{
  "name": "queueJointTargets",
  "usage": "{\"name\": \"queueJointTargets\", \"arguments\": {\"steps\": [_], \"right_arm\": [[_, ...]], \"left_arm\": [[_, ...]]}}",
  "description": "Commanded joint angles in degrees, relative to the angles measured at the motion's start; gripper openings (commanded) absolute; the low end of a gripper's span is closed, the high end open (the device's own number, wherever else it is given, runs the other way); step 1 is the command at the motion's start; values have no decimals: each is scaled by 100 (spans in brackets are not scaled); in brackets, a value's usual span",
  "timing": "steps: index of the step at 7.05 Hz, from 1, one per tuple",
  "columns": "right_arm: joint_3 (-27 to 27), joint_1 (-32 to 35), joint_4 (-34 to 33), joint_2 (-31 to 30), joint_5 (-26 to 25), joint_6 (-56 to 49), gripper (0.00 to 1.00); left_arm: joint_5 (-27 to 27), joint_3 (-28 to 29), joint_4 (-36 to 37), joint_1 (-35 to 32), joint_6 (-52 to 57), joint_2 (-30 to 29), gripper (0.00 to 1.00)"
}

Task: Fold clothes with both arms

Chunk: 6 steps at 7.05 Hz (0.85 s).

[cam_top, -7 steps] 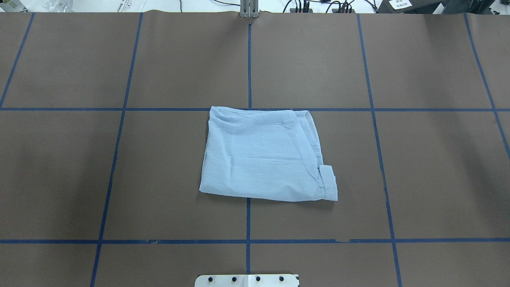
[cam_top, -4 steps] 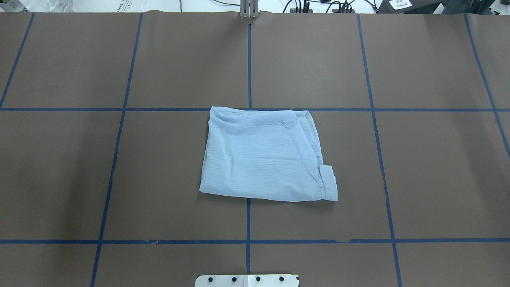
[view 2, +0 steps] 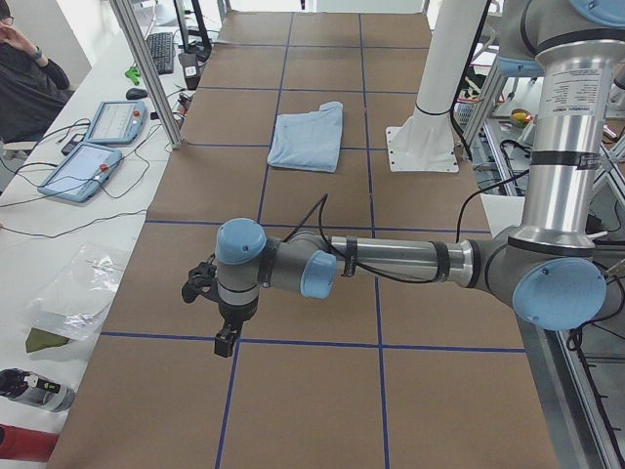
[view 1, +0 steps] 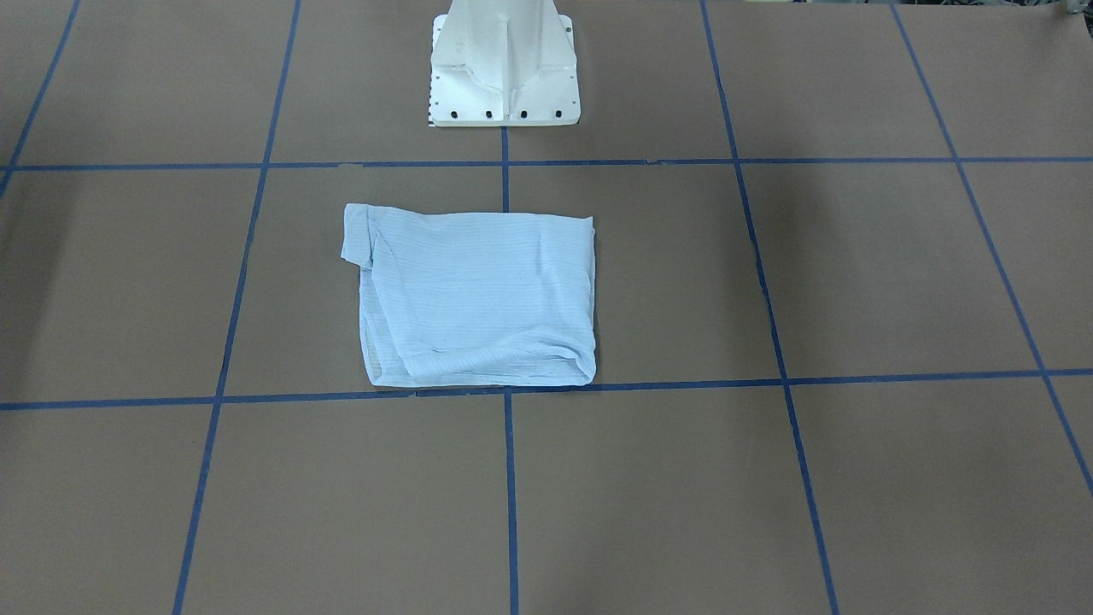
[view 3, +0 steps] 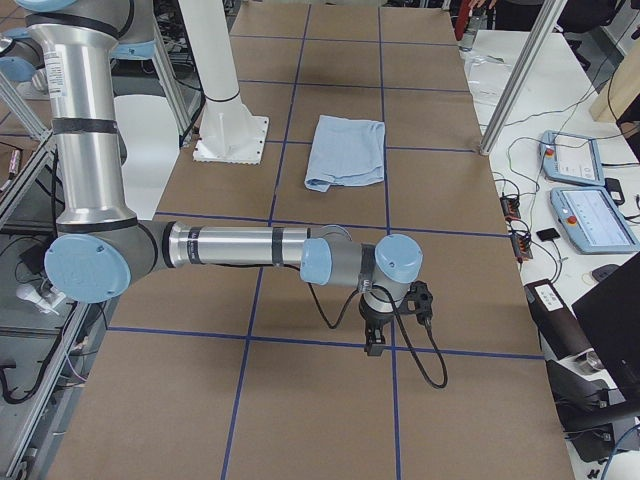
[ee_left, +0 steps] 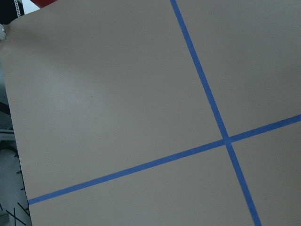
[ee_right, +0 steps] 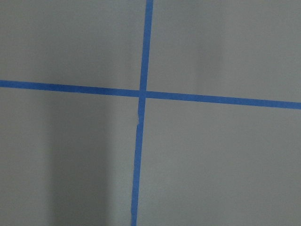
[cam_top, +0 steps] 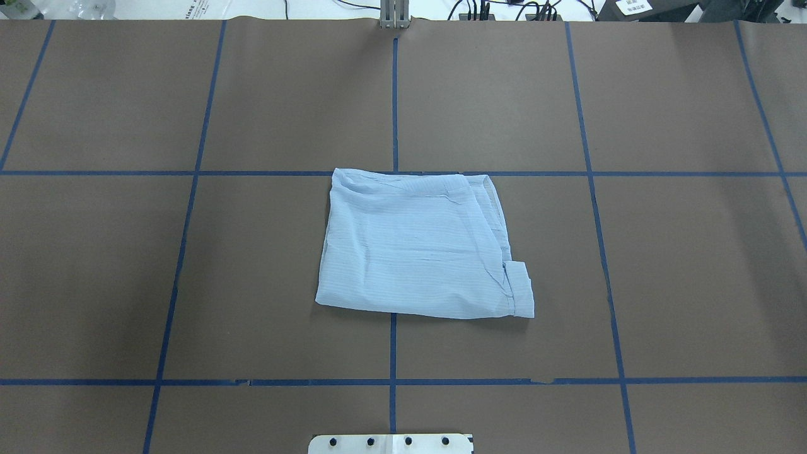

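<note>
- Where the centre line of blue tape runs out from the white pedestal, the shirt lies folded into a rough rectangle, flat on the brown tabletop.
- Shirt's far edge sits just along a cross line of tape. A small flap sticks out at the near corner on the robot's right.
- Fine stripes visible on the top layer, with a few shallow creases. Nothing touches the shirt.
- Left arm, side view only: forearm stretched level over the tabletop, wrist turned down. Left end effector hangs high above the tabletop, well apart from the shirt.
- Left wrist camera: bare brown paper and one tape crossing, no cloth in frame.
- Right arm, side view only: same level reach, wrist down. Right end effector hangs over a tape line, well apart from the shirt.
- Right wrist camera: bare paper and a tape crossing.
- Finger state, both end effectors: cannot tell from these side views. Neither is at the cloth.
- Side bench: two control tablets with cables; a seated person at its far end.
</note>
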Motion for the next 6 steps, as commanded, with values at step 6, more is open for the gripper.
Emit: {"name": "queueJointTargets", "arguments": {"steps": [6], "right_arm": [[478, 1, -86, -446, 276, 286, 100]], "left_arm": [[-292, -74, 284, 43, -55, 119, 100]]}}
